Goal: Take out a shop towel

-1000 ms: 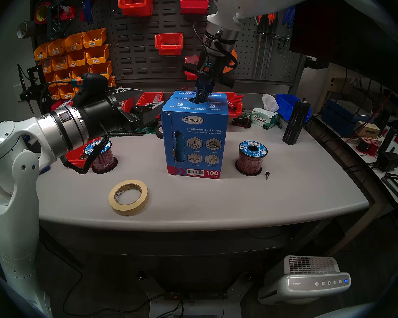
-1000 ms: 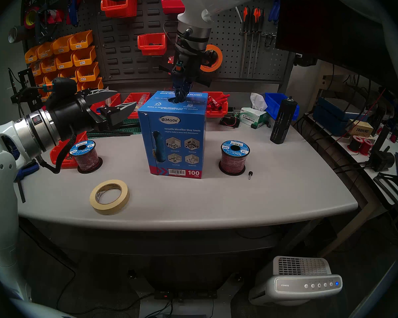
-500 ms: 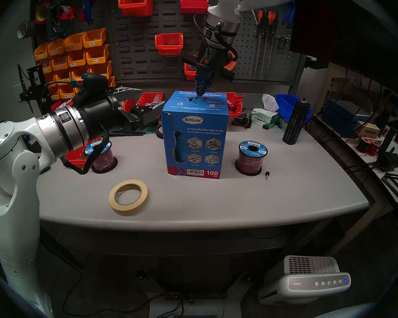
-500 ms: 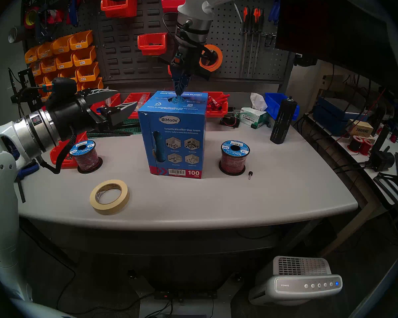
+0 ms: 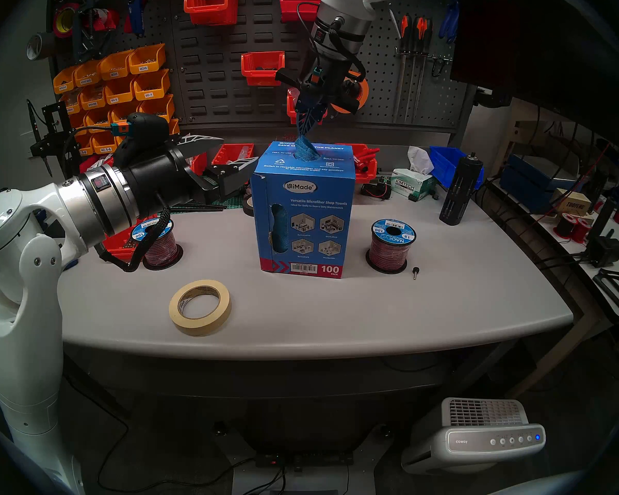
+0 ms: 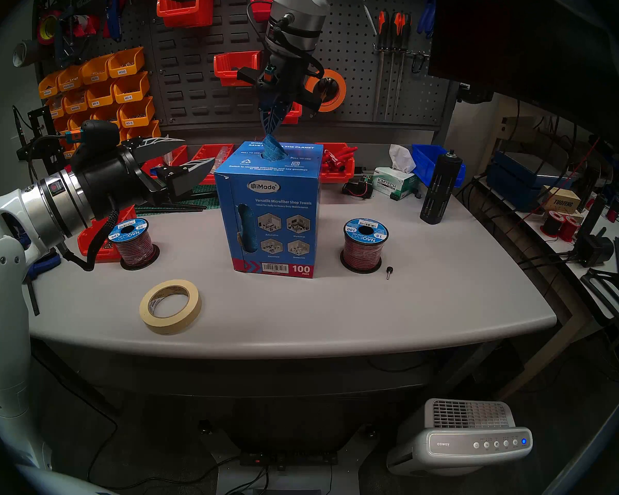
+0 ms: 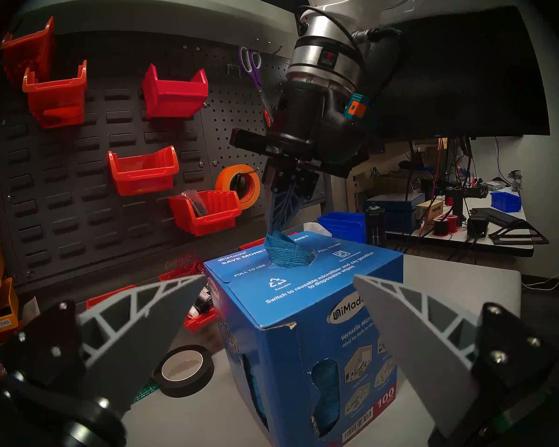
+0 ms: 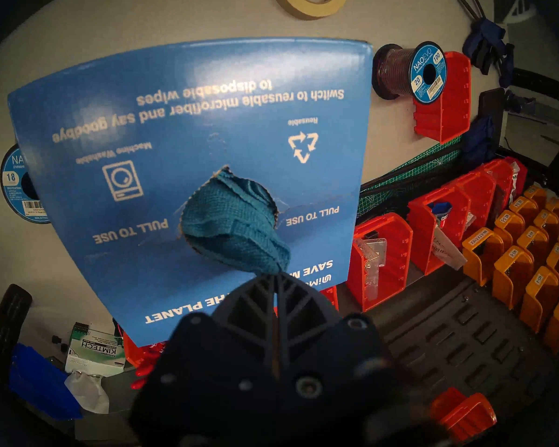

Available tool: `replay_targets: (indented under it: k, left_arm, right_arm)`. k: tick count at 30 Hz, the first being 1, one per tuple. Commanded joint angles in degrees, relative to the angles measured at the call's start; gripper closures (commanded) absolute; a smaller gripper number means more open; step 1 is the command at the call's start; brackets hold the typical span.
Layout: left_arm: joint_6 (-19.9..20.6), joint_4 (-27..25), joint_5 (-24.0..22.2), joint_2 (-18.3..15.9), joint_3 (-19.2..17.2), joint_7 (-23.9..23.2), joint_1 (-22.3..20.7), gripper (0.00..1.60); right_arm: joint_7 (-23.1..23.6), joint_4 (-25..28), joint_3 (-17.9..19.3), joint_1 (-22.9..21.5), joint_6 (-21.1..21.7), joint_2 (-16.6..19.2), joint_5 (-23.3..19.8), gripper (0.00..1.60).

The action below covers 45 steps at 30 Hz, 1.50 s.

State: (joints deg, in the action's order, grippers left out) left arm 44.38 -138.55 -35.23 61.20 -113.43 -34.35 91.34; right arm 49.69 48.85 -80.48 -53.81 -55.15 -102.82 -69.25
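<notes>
right gripper fingers pinched together, left gripper fingers spread

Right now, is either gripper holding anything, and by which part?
The right gripper is shut on the shop towel, pinching its top tip above the blue carton; the rest is still inside. The left gripper is open, holding nothing.

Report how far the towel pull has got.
Done: the right gripper is shut on the shop towel. In hand: a bunched tip stands out of the hole atop the blue carton. Left: most of it is inside. The left gripper is open beside the carton, touching nothing.
</notes>
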Motion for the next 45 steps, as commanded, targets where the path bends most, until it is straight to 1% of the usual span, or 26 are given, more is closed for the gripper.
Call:
replay_targets:
  k: [1,45]
  left_arm:
    - [-1.10,-1.13,-0.21,0.03,-0.17,-0.22,-1.40,0.00]
    - [-1.86,-1.36,-0.17,1.58,0.39,-2.88,-1.49,0.00]
  right_arm:
    - [2.35,-2.72,0.04,-3.31,0.15,1.70,-0.60,1.60]
    - [1.70,-7.73,2.65,-6.64,0.15,6.22,-5.09,1.60]
